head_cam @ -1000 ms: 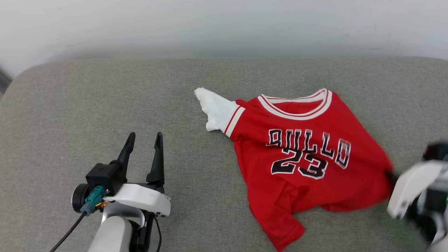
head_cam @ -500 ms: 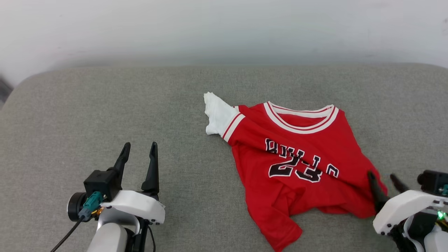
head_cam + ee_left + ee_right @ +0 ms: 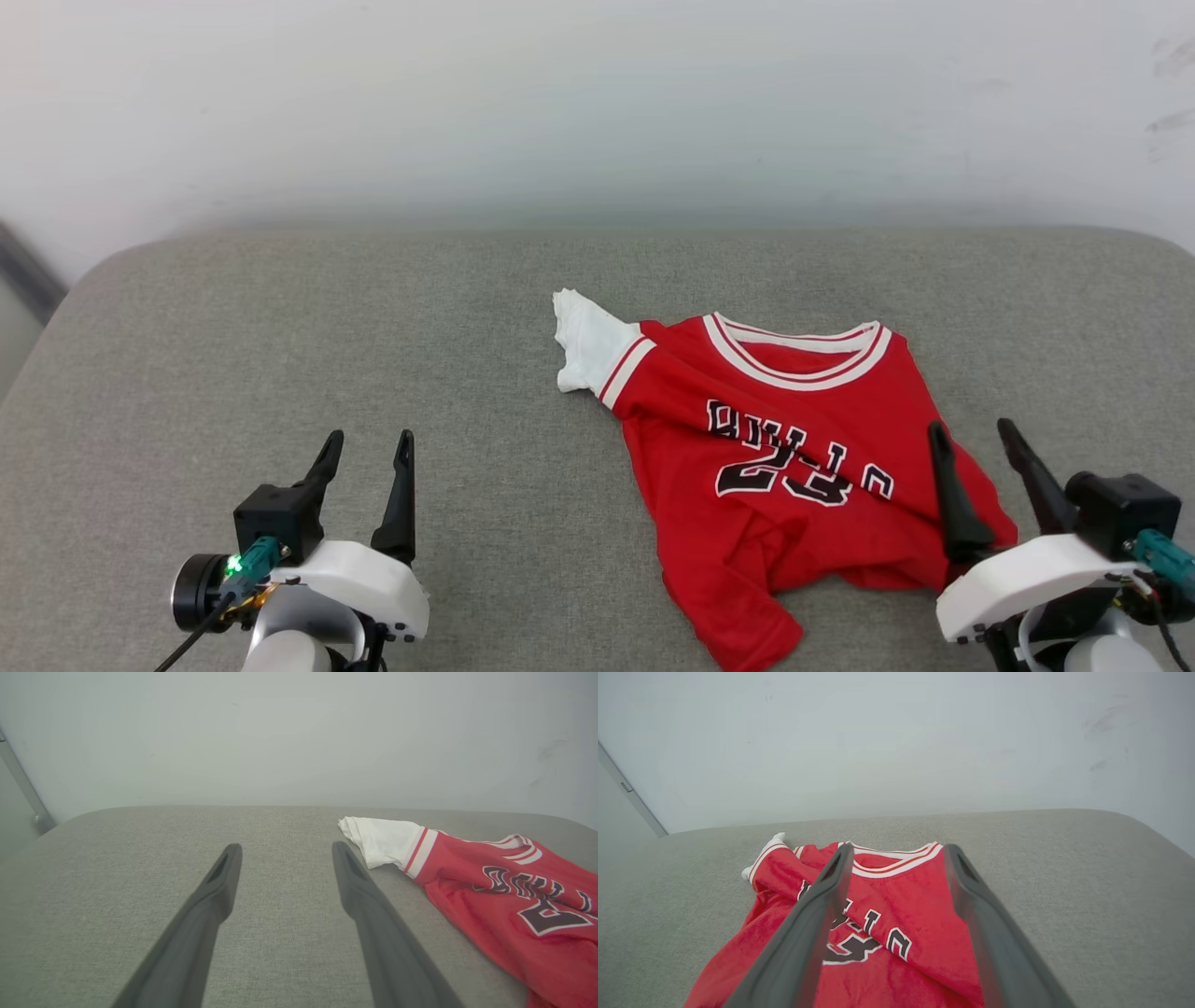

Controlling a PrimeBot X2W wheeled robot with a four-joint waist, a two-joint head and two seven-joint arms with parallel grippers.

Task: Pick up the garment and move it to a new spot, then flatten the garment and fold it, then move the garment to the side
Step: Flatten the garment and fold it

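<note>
The garment (image 3: 794,467) is a red jersey with a white sleeve and black lettering, lying crumpled right of centre on the grey cushion (image 3: 373,327). A fold crosses its lettering. My right gripper (image 3: 971,431) stands open just above the garment's right edge, nothing between its fingers. In the right wrist view the garment (image 3: 896,914) lies under and between the spread fingers of the gripper (image 3: 896,851). My left gripper (image 3: 369,441) is open over bare cushion at the lower left, well apart from the garment. The left wrist view has the garment (image 3: 514,896) at right, beyond the open gripper (image 3: 285,849).
A pale wall (image 3: 597,103) rises behind the cushion's far edge. The cushion's rounded left corner (image 3: 84,280) drops off to a dark strip. Bare grey fabric spreads left of the garment and beyond its collar.
My right gripper let go of the garment's right edge, opened and drew back. The garment slumped, a fold now crossing its lettering. The head camera tilted up, shifting the whole picture down.
</note>
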